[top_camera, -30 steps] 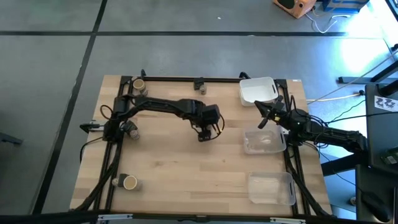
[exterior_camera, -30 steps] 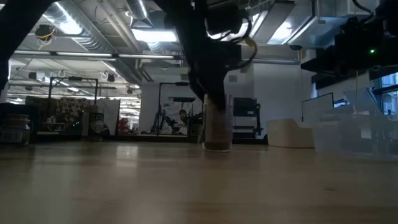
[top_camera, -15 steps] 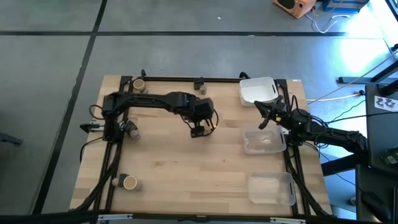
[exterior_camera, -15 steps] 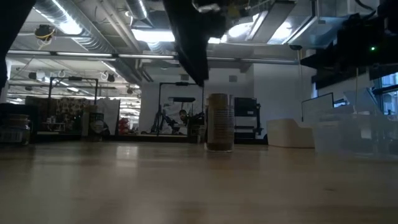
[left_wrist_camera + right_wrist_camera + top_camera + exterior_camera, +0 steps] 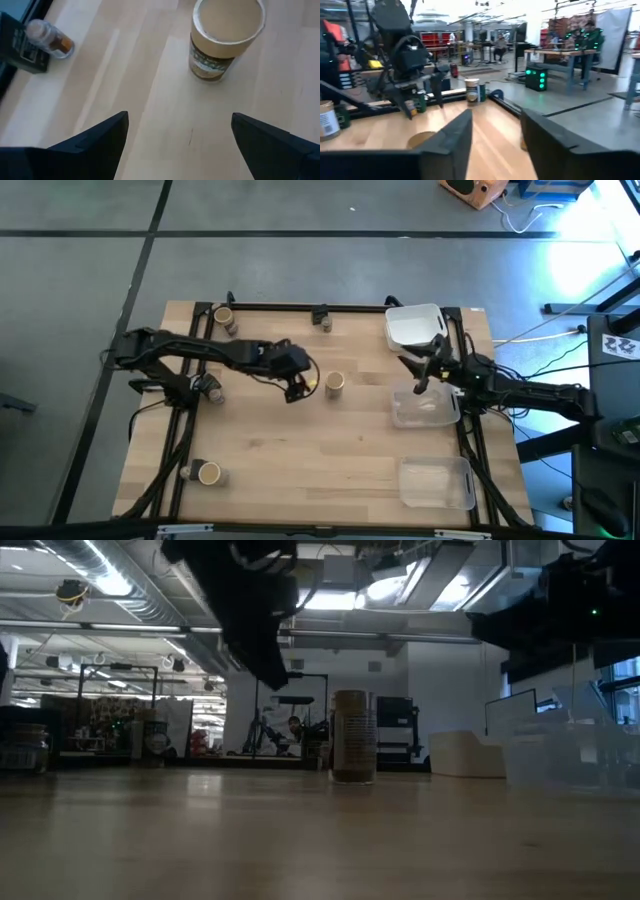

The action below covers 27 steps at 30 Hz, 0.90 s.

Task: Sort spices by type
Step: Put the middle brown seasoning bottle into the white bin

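A pale wooden table (image 5: 330, 450) with a black frame along its edges stands on a grey floor, and the low view looks across it into a workshop with ceiling lights and shelving.

Near the middle of the table, toward the far edge, a tan-topped jar (image 5: 335, 384) stands upright on the bare wood. The left gripper (image 5: 297, 388) is just beside it on the left-edge side, apart from it, its fingers spread wide with nothing between them. In the left wrist view the same jar (image 5: 224, 37) stands beyond the two dark fingers (image 5: 95, 140), clear of both. In the low view it (image 5: 351, 737) stands alone, with the dark arm raised off to one side.

The other spices lie along the edges. At the far-left corner are a second tan-topped jar (image 5: 222, 315) and a small greyish one (image 5: 232, 329). A dark blocky container (image 5: 321, 315) sits against the middle of the far edge. Another small greyish one (image 5: 210, 388) lies near the left edge, and a third tan-topped jar (image 5: 208, 473) stands by the near-left corner.

The right gripper (image 5: 420, 375) hovers near the right edge, between a white tray (image 5: 415, 325) at the far-right corner and a clear tray (image 5: 425, 408); its fingers (image 5: 445, 145) stand partly apart, holding nothing. A second clear tray (image 5: 437, 483) sits at the near-right corner.
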### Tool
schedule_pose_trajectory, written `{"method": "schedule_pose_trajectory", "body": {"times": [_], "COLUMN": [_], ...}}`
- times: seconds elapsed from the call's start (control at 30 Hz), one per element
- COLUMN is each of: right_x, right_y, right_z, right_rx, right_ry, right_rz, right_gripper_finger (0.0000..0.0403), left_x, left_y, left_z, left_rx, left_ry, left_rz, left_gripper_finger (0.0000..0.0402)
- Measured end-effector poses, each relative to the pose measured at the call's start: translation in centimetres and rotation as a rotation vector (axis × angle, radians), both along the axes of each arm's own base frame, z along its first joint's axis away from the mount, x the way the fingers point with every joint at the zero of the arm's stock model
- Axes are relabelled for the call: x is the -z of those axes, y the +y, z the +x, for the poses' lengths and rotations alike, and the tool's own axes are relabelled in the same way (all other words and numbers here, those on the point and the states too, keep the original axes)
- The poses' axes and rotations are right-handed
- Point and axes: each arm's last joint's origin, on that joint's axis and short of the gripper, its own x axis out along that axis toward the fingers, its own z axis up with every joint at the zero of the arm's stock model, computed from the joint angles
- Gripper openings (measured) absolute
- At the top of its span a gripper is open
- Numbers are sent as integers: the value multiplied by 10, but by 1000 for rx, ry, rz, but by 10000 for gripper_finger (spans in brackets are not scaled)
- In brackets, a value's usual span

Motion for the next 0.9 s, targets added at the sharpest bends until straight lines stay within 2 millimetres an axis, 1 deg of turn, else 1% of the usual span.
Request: {"method": "schedule_pose_trajectory", "body": {"times": [0.1, 0.2, 0.37, 0.53, 0.67, 0.8, 0.9], "right_x": [-3, -9, -24, -33, -33, -31, -29], "right_y": [-2, -5, -12, -19, -23, -26, -28], "right_z": [11, 26, 60, 100, 128, 148, 157], "right_rx": [-19, -26, -81, -165, -225, -279, -278], "right_ry": [47, 107, 234, 411, 535, 578, 589], "right_rz": [44, 76, 84, 80, 105, 132, 144], "right_gripper_finger": [214, 247, 293, 325, 342, 347, 347], "left_x": [16, 30, 38, 38, 35, 34, 34], "left_y": [-2, -3, -4, -5, -4, -4, -4], "left_z": [-8, -11, -12, -12, -9, -8, -7], "left_rx": [1, 5, 12, 10, 13, 26, 26], "left_ry": [-64, -99, -156, -164, -210, -216, -225], "left_rz": [1, 5, 9, 6, 12, 25, 26], "left_gripper_finger": [336, 336, 336, 336, 336, 336, 336]}}
